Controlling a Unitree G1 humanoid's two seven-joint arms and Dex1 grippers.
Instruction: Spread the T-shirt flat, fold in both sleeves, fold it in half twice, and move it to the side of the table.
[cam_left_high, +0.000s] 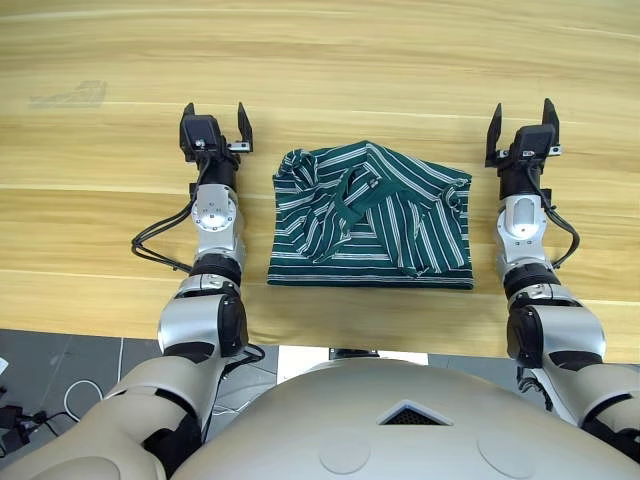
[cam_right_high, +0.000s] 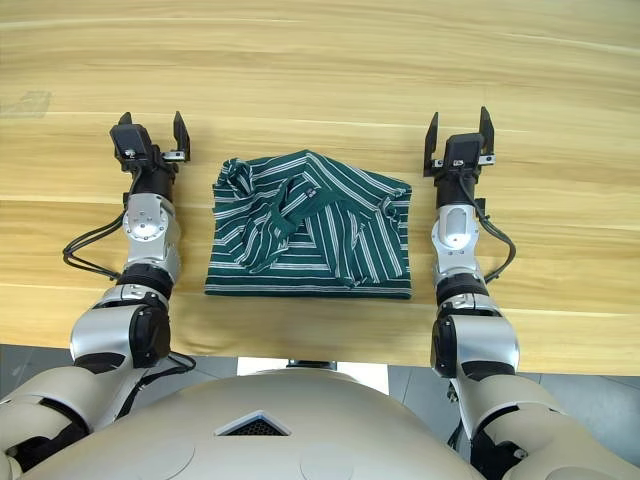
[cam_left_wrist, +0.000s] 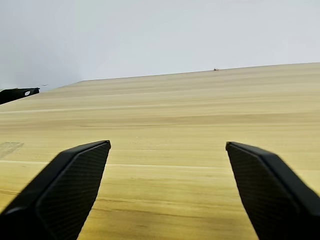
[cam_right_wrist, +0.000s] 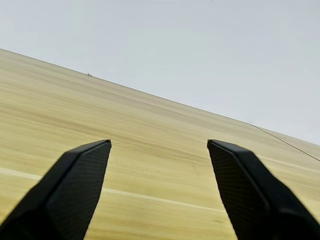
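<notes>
Left gripper (cam_left_high: 215, 112) spread wide, nothing between fingers, over wooden table (cam_left_high: 330, 60). Right gripper (cam_left_high: 523, 108) likewise agape, holding nothing. T-shirt (cam_left_high: 372, 215), green with white stripes, lies between both grippers, slightly behind their fingertips, touching neither. Cloth rumpled, bunched into rough rectangle, folds heaped on top, straight hem toward near table edge.

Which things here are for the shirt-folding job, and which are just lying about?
For the job: green striped T-shirt, wooden table, left gripper, right gripper, both open.
Lying about: cables on the floor, faint patch on the tabletop.
</notes>
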